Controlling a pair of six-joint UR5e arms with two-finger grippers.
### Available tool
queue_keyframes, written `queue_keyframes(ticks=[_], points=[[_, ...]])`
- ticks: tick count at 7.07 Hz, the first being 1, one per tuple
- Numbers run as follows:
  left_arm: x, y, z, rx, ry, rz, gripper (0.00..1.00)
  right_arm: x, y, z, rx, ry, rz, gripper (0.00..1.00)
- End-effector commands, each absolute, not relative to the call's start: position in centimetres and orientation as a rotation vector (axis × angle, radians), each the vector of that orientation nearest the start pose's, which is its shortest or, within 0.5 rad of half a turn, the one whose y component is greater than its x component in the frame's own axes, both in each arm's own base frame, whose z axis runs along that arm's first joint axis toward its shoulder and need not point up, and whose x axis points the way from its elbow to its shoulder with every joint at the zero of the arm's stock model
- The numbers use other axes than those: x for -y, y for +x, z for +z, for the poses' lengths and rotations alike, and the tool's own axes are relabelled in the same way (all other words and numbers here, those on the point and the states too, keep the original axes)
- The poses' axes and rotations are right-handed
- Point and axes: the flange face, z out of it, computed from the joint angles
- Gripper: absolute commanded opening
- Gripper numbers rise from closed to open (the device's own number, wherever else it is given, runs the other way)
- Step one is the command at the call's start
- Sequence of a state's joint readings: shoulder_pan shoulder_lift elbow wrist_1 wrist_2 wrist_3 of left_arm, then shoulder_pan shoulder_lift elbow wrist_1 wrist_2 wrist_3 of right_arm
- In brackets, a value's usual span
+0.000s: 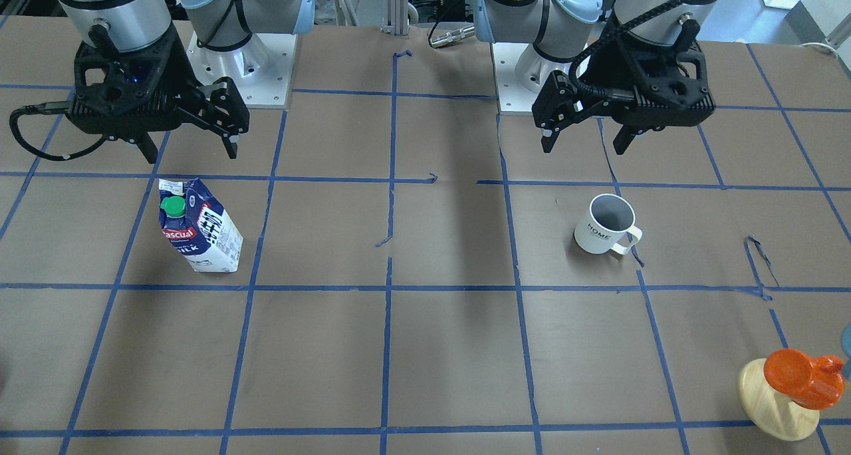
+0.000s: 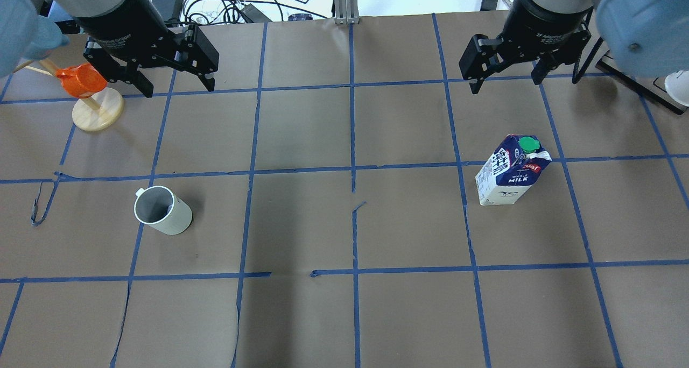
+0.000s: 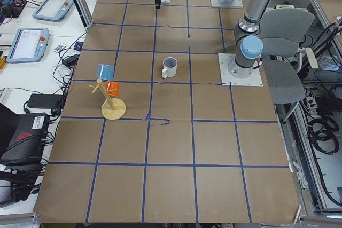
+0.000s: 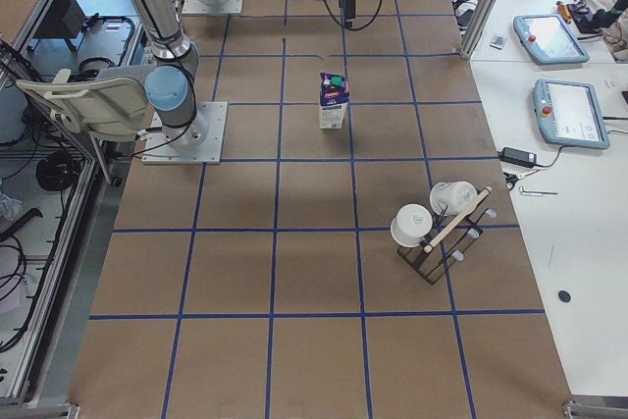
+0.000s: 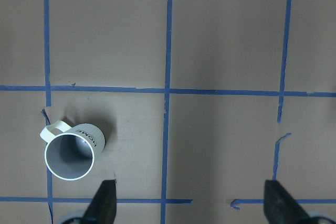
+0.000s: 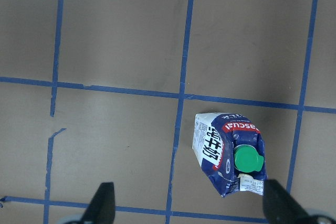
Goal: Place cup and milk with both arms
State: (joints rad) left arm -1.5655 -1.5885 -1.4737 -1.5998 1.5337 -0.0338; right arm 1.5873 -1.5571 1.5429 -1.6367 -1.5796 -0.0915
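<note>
The white "HOME" cup (image 1: 604, 224) stands upright on the brown table, and also shows in the overhead view (image 2: 161, 211) and the left wrist view (image 5: 71, 153). My left gripper (image 1: 585, 146) is open and empty, raised above the table, with its fingers (image 5: 105, 198) wide apart. The blue and white milk carton (image 1: 198, 227) with a green cap stands upright, and also shows in the overhead view (image 2: 511, 170) and the right wrist view (image 6: 228, 153). My right gripper (image 1: 191, 154) is open and empty, raised high above the table.
A wooden stand with an orange cup (image 1: 798, 382) is at the table's far corner on my left, also seen from overhead (image 2: 81, 80). A rack with white cups (image 4: 432, 228) stands at my right end. Blue tape lines grid the table.
</note>
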Motion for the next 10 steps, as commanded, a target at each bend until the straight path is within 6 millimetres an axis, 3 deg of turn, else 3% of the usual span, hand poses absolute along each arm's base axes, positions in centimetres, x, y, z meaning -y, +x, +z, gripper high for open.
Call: queue_keyframes(ticks=[1,3,4,5,7,8,9,10], points=[[49.8,-13.7,52.3,-3.172,-0.050,-0.065,1.00,50.7,13.5,50.1,-3.150,-0.152,-0.132,1.00],[49.1,-13.1,50.6,-3.160,-0.061,-0.007,1.00,52.9,9.3,46.8,-3.152,-0.059,-0.011,1.00],[48.8,-12.9,49.0,-3.153,-0.070,0.041,1.00,53.0,7.5,42.9,-3.130,-0.062,0.082,1.00],[48.9,-11.4,45.5,-3.143,-0.147,0.134,1.00,52.8,6.6,39.9,-3.131,-0.041,0.071,1.00],[48.3,-4.0,37.9,-3.118,-0.393,0.298,1.00,50.9,5.0,32.9,-3.131,-0.019,0.051,1.00],[47.8,-1.7,34.1,-3.091,-0.457,0.316,1.00,50.1,5.1,31.1,-3.132,-0.022,0.051,1.00],[47.0,-0.6,30.8,-3.089,-0.496,0.291,1.00,49.9,5.2,30.7,-3.132,-0.022,0.051,0.96],[46.5,-0.6,28.6,-3.087,-0.508,0.298,0.98,50.1,5.1,31.3,-3.142,-0.024,0.020,0.71]])
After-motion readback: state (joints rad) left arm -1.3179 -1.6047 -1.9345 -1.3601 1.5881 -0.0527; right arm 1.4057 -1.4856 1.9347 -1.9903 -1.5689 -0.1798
